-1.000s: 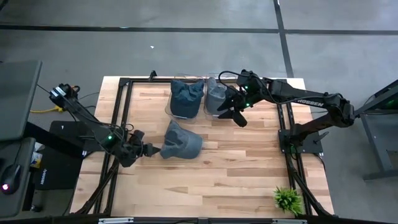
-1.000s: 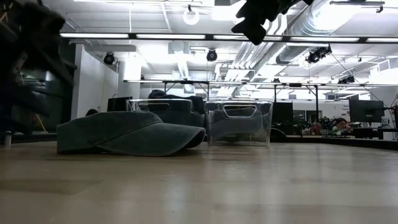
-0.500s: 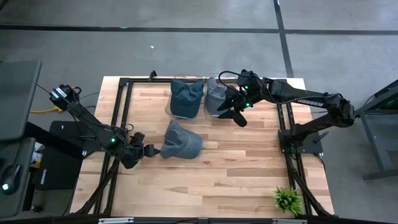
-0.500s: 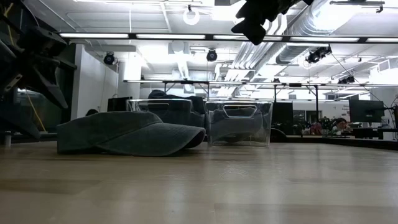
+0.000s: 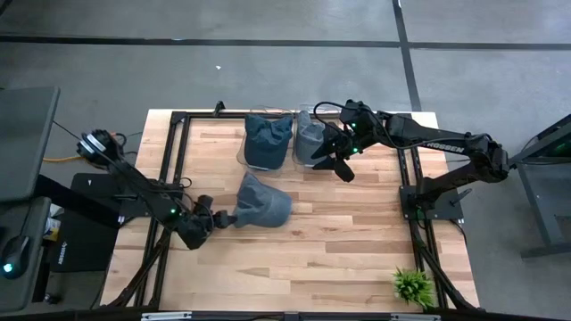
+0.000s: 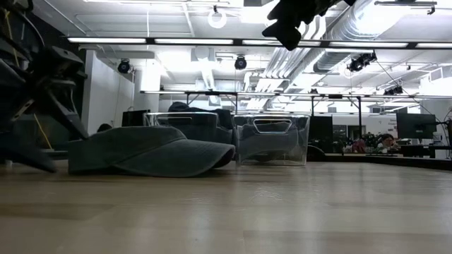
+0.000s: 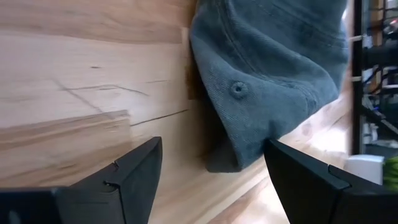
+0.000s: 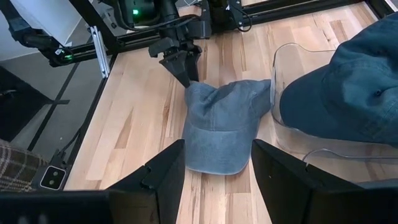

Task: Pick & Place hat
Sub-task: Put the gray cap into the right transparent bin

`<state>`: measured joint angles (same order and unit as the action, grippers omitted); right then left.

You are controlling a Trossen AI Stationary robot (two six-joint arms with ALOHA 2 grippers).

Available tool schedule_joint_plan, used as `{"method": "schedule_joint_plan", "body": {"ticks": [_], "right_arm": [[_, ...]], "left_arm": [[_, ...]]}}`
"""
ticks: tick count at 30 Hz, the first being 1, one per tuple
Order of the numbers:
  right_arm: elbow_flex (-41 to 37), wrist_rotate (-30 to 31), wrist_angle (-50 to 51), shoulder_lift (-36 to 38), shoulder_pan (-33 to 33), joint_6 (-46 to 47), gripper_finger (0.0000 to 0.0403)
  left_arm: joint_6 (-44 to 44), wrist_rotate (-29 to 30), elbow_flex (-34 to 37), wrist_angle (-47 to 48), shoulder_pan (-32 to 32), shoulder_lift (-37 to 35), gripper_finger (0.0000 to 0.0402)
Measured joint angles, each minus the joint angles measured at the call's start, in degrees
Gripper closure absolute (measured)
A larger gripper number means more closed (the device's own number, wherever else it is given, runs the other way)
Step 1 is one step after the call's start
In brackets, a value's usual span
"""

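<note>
- A light wooden plank surface (image 5: 339, 241) framed by black metal rails is lying under two dark robot arms, seen from above.
- A blue-grey denim cap (image 5: 261, 204) is lying loose on the surface, a little left of centre, near the two containers and in front of them.
- The left pincer (image 5: 223, 218) is sitting low at the cap's left edge, its two dark fingers (image 7: 140, 174) spread apart. In the left wrist view the cap's edge is lying between the fingers, which are not pressing on it; the pincer is released and grasping nothing.
- In the right wrist view the left pincer's tips are pointing down at the rear rim of the cap.
- Two clear plastic containers are standing side by side at the far edge of the surface.
- The left clear container (image 5: 265, 143) is holding a dark blue denim cap (image 5: 268, 135) that is filling most of it.
- The right clear container (image 5: 308, 141) is holding a paler grey cap (image 5: 310, 136).
- The right pincer (image 5: 334, 166) is hanging in the air beside the right container, towards the surface's centre, with its fingers (image 8: 163, 174) parted and nothing between them.
- In the low view the loose cap is resting flat on the surface, with the clear containers standing behind it.
- A small green artificial plant (image 5: 412, 285) is sitting at the near right corner of the surface, well apart from the caps.
</note>
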<state>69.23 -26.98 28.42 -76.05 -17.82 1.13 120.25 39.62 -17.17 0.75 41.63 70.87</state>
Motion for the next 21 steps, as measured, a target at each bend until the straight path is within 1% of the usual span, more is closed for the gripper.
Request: {"method": "schedule_joint_plan", "body": {"ticks": [6, 10, 15, 21], "right_arm": [[0.0, 0.0, -0.02, -0.02, 0.0, 0.0, 0.0224], [0.0, 0.0, -0.01, -0.02, 0.0, 0.13, 0.0224], [0.0, 0.0, -0.01, -0.02, 0.0, 0.11, 0.0224], [0.0, 0.01, -0.02, -0.02, 0.0, -0.01, 0.0224]], "left_arm": [[-0.16, 2.23, 0.0, -4.6, -0.02, 2.89, 0.0128], [-0.51, 3.69, 0.0, -6.68, -0.02, 3.28, 0.0128], [-1.8, 7.65, -0.02, -7.89, -0.04, 3.28, 0.0128], [-1.87, 6.09, -0.02, -8.34, -0.04, 3.28, 0.0128]]}}
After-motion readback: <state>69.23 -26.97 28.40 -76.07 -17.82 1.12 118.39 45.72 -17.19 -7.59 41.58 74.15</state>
